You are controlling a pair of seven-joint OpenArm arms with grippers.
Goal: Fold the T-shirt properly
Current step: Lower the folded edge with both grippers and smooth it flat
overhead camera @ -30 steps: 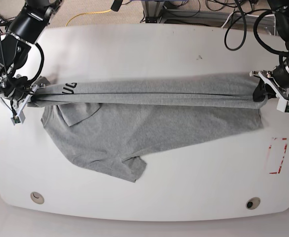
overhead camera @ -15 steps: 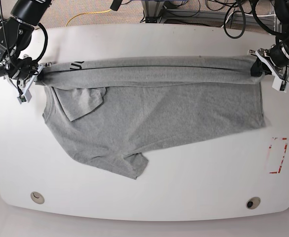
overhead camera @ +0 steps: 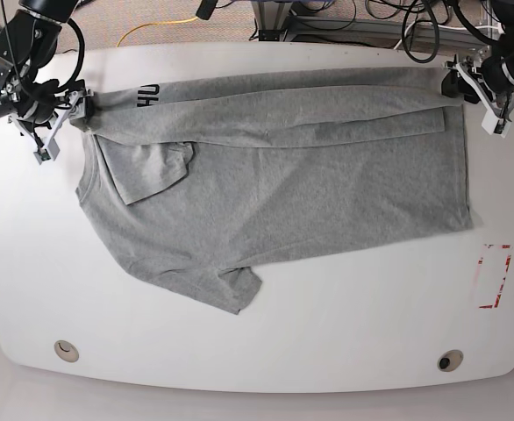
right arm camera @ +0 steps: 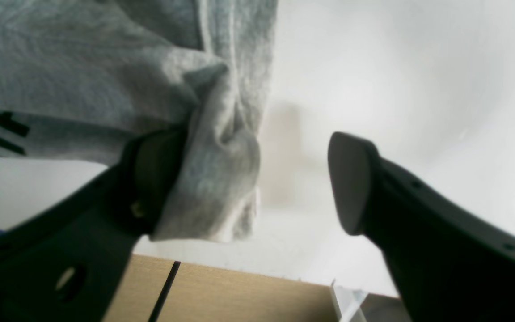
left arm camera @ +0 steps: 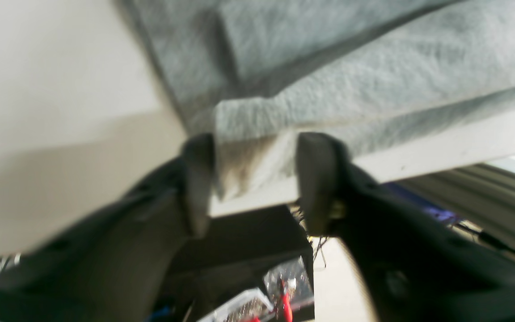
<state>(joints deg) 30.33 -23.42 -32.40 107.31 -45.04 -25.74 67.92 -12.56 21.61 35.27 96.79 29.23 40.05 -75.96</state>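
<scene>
T-shirt spread flat on white desk, top edge folded over along far side, black lettering near one end. Left gripper: jaws parted, shirt corner between them, cloth loose against one finger. Right gripper: spread wide, bunched cloth resting against one finger only, not pinched.

Robotics lab or test bench. Large white rounded-corner tabletop fills the base view, with two round fittings set near its lower edge. Red-outlined rectangular marker at right edge. Two black robot arms mounted at the upper corners. Loose black cables and a yellow cord on brown carpet along top of frame.
</scene>
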